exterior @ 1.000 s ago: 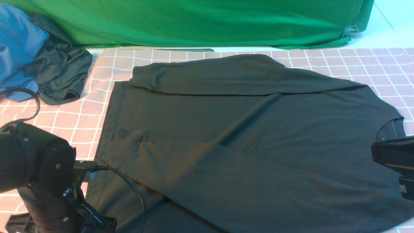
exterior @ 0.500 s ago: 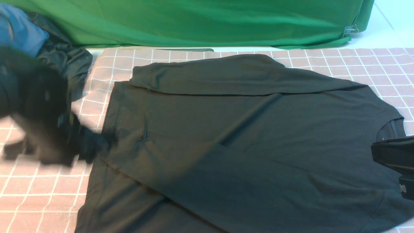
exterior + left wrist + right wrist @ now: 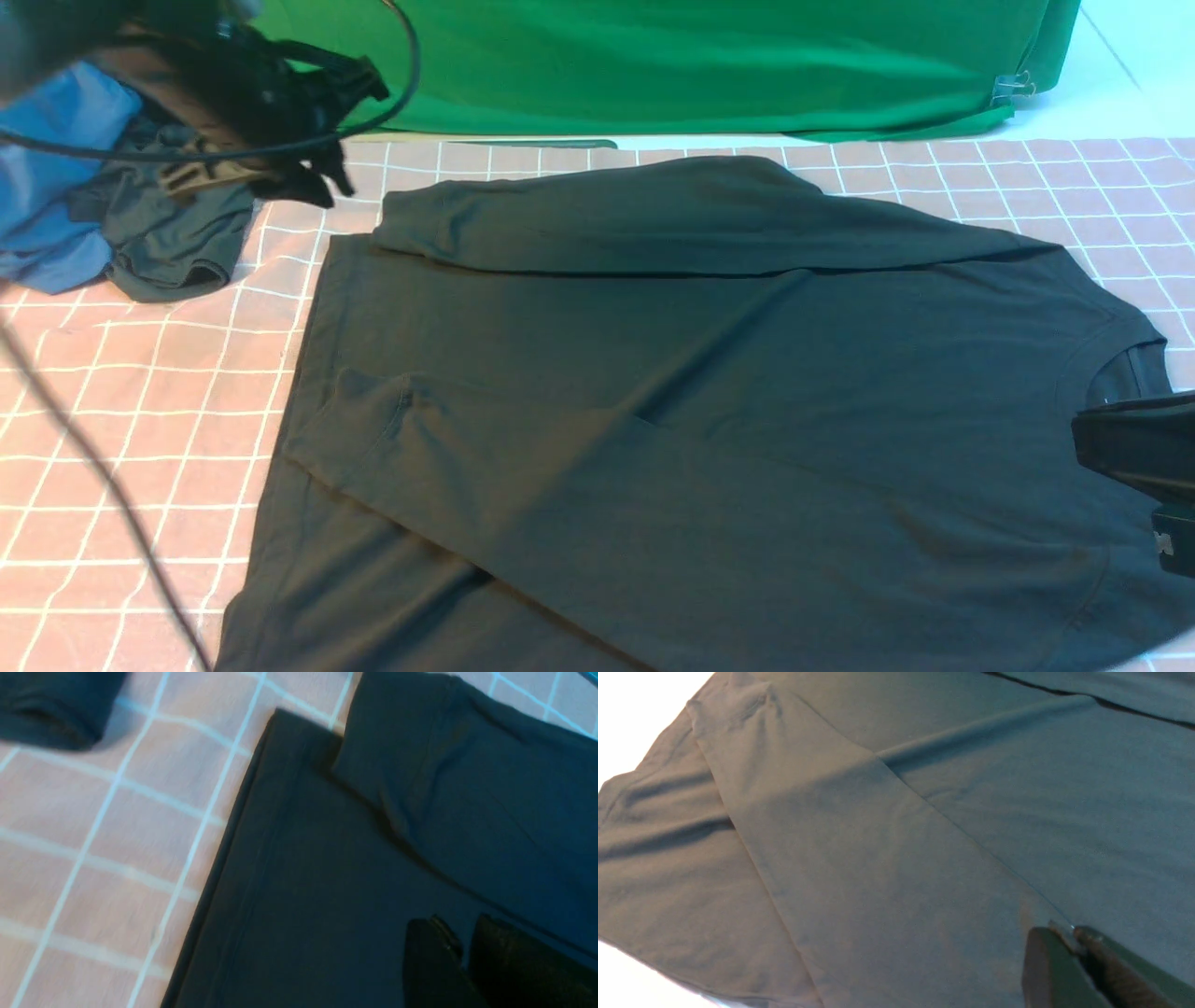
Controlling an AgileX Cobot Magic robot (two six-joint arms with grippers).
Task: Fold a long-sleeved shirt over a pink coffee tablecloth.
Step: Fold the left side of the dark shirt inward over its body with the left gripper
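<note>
We find the long-sleeved shirt [image 3: 597, 373] flat on the tablecloth [image 3: 140, 420], collar right, long axis left-to-right, apparently below the left gripper [image 3: 462, 938], fingers slightly parted; the right gripper's [image 3: 1073, 942] fingertips are narrowly spaced.

The near edge of the black shirt [image 3: 747, 373] is cut off in front view.

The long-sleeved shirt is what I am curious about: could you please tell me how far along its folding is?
Both sleeves look folded in: the far sleeve and the near one lie across the shirt. Nothing is in hand; the left fingers hold no cloth. Left to do, probably: folding the body, which still spreads wide over the pink tablecloth.
</note>
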